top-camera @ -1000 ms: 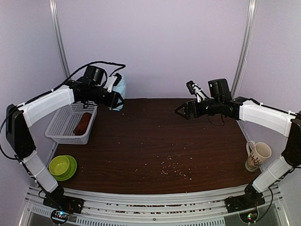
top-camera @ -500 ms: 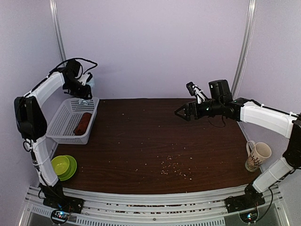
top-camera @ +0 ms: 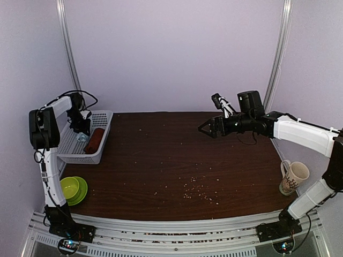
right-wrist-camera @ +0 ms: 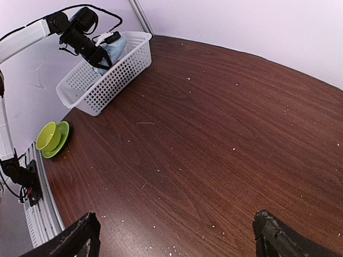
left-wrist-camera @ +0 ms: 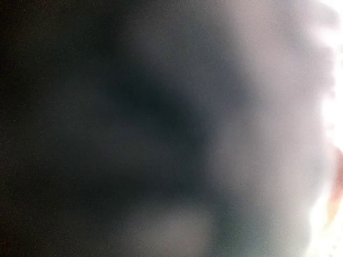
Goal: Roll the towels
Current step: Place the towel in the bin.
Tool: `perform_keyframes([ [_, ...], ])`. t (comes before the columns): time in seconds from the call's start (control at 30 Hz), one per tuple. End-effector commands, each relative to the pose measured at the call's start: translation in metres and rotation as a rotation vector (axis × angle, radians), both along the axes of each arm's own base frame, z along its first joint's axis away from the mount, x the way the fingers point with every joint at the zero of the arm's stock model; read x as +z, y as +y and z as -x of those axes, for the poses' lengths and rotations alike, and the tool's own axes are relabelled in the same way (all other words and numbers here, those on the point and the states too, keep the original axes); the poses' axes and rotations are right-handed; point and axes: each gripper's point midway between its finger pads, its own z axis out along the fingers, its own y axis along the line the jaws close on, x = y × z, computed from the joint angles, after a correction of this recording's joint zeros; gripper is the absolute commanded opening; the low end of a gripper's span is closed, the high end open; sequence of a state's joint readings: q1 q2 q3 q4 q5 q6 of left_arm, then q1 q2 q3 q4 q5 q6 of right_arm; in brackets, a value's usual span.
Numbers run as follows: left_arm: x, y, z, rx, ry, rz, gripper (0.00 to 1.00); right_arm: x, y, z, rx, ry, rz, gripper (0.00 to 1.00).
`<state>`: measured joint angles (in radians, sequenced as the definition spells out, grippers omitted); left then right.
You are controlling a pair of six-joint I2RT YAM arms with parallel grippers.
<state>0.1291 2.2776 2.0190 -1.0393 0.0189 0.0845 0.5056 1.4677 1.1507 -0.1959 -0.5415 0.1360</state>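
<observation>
The rust-red towel (top-camera: 95,140) lies rolled inside the white basket (top-camera: 80,157) at the table's far left. My left gripper (top-camera: 81,128) reaches down into the same basket, shut on the light-blue towel (top-camera: 81,137). In the right wrist view the light-blue towel (right-wrist-camera: 115,49) bulges just above the basket's wall (right-wrist-camera: 107,88), at the tip of the left gripper (right-wrist-camera: 99,59). The left wrist view is a dark blur with something right against the lens. My right gripper (top-camera: 204,128) hovers open over the right middle of the table, and nothing lies between its fingertips (right-wrist-camera: 80,235).
A green bowl on a saucer (top-camera: 70,188) sits near the front left corner. A patterned mug (top-camera: 293,176) stands at the right edge. Pale crumbs (top-camera: 195,190) are scattered over the dark wood table (top-camera: 171,160).
My left arm has swung left and down, carrying the light-blue towel from above the table's back left into the basket. The right arm has stayed put.
</observation>
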Motion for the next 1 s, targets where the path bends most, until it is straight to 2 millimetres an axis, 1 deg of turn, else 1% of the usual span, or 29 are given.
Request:
perform_keyframes([
  [0.0,-0.002,0.017,-0.005,0.012,0.009,-0.037,0.00,0.002,0.001,0.003,0.010,-0.019,-0.004,1.00],
  [0.1,-0.015,0.021,0.002,0.019,0.047,-0.038,0.00,-0.004,0.003,0.002,0.016,-0.006,0.003,1.00],
  [0.2,-0.024,0.018,0.013,0.020,0.086,-0.030,0.00,-0.010,0.006,0.002,0.021,0.005,0.014,1.00],
  [0.37,-0.034,0.019,0.043,0.046,0.163,-0.041,0.00,-0.019,0.016,0.006,0.048,0.023,0.026,1.00],
  [0.47,-0.029,0.018,0.057,0.060,0.178,-0.048,0.00,-0.021,0.022,0.010,0.065,0.026,0.032,1.00],
  [0.6,-0.019,0.009,0.067,0.055,0.164,-0.008,0.00,-0.023,0.029,0.014,0.083,0.024,0.042,1.00],
  [0.67,-0.019,0.006,0.072,0.056,0.171,0.005,0.00,-0.024,0.031,0.016,0.090,0.026,0.043,1.00],
  [0.8,-0.027,-0.001,0.082,0.050,0.195,0.040,0.00,-0.024,0.033,0.019,0.099,0.027,0.042,1.00],
  [0.97,-0.032,-0.016,0.082,0.024,0.193,0.123,0.00,-0.020,0.033,0.020,0.102,0.021,0.039,1.00],
])
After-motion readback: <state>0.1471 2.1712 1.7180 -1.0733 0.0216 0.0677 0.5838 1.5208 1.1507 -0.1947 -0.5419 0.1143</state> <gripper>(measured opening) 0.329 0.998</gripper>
